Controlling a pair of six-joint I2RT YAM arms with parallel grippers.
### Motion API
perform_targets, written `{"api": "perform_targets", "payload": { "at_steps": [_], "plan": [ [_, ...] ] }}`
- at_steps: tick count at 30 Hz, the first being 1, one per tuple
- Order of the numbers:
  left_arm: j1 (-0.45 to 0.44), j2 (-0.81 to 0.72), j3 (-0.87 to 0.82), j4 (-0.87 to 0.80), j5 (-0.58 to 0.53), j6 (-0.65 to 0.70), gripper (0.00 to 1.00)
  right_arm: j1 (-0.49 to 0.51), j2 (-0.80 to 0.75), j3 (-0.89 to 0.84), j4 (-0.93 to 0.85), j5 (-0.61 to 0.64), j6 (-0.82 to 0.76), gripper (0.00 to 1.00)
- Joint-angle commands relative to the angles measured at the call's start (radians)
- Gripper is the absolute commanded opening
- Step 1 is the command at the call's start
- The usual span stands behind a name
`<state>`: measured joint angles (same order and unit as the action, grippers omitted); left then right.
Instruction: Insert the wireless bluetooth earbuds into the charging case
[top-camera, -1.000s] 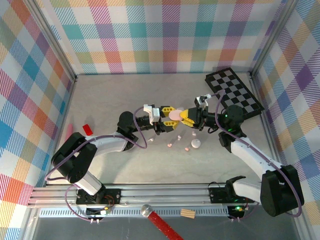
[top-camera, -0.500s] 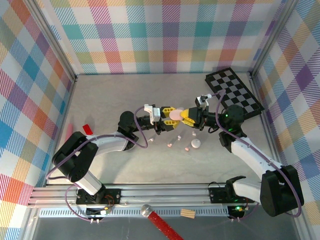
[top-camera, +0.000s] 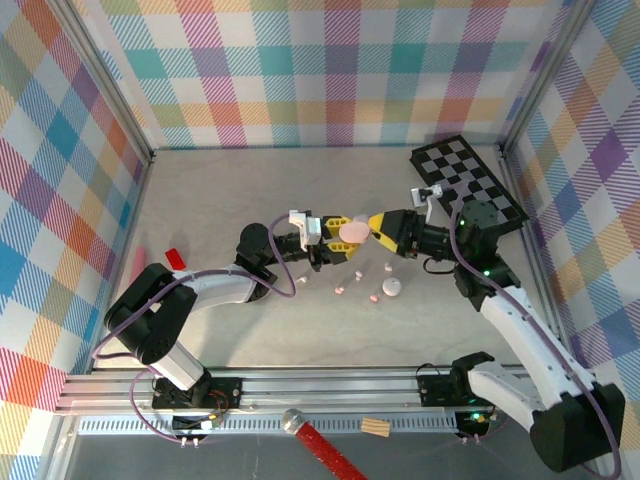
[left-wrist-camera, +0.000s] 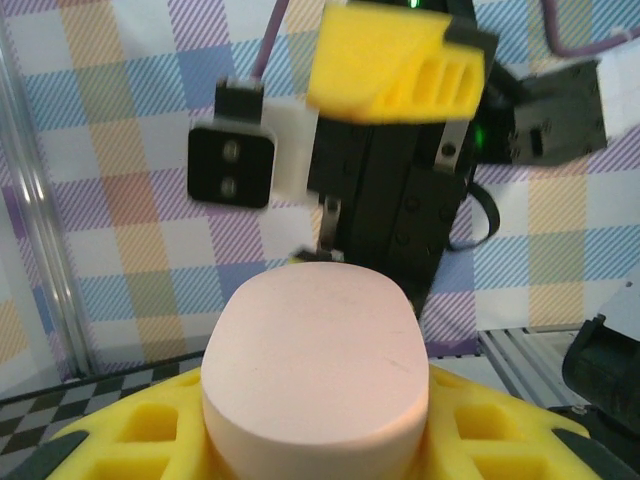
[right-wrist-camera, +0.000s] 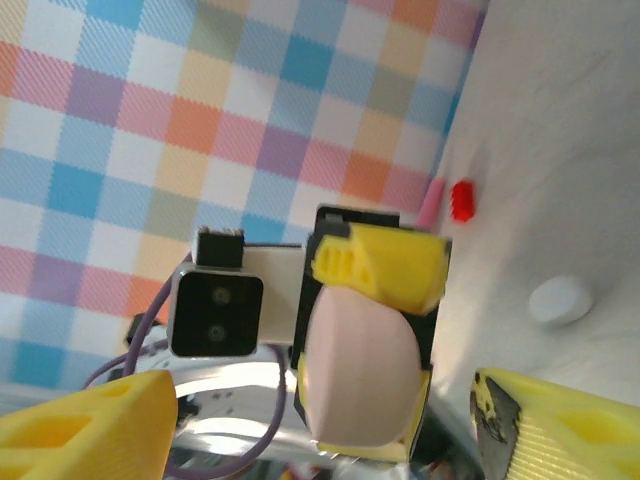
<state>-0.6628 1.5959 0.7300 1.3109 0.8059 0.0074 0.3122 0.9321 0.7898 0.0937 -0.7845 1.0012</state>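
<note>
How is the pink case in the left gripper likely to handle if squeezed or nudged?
The pink case looks smooth and rounded, so it may slip between the left gripper's fingers. It shows no dent under the grip, so it is probably rigid. Its flattish face should resist rolling.

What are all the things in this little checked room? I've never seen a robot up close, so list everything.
pink case: one, pale pink, held above the table in the left claw
white cases: two, white, on the table near the middle
earbuds: at least four, tiny, pale pink or white, scattered beside one white case
checkerboard: one, black and white, far right corner
red piece: one, red, left side of the table
pink stick: one, pink, by the left wall
red-handled tool: one, silver head, in front of the rail
wooden block: one, tan, beside that tool
table: one, grey
walls: pastel plaid, all round
left claw: yellow, shut on the pink case
right claw: yellow, open, empty, facing the pink case
</note>
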Motion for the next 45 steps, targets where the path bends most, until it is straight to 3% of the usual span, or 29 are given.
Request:
{"api": "perform_targets", "payload": {
  "at_steps": [1, 5, 10, 15, 20, 31, 45],
  "plan": [
    [0.024, 0.009, -0.026, 0.028, 0.072, -0.043, 0.25, -0.004, -0.053, 0.067, -0.403, 0.204, -0.436, 0.83],
    [0.043, 0.006, -0.063, 0.025, 0.122, -0.091, 0.25, 0.008, -0.103, 0.090, -0.505, 0.279, -0.693, 0.86],
    [0.055, -0.013, -0.114, -0.006, 0.128, -0.101, 0.25, 0.096, -0.165, 0.058, -0.479, 0.338, -0.930, 0.87],
    [0.058, -0.028, -0.133, -0.011, 0.144, -0.116, 0.25, 0.235, -0.126, 0.067, -0.465, 0.505, -1.060, 0.87],
    [0.058, -0.043, -0.143, -0.025, 0.147, -0.117, 0.25, 0.317, -0.041, 0.099, -0.469, 0.581, -1.127, 0.88],
    [0.058, -0.083, -0.153, -0.102, 0.165, -0.086, 0.26, 0.346, 0.008, 0.097, -0.357, 0.719, -1.007, 0.85],
    [0.058, -0.090, -0.170, -0.117, 0.159, -0.062, 0.26, 0.344, 0.053, 0.111, -0.311, 0.718, -0.917, 0.84]
  ]
}}
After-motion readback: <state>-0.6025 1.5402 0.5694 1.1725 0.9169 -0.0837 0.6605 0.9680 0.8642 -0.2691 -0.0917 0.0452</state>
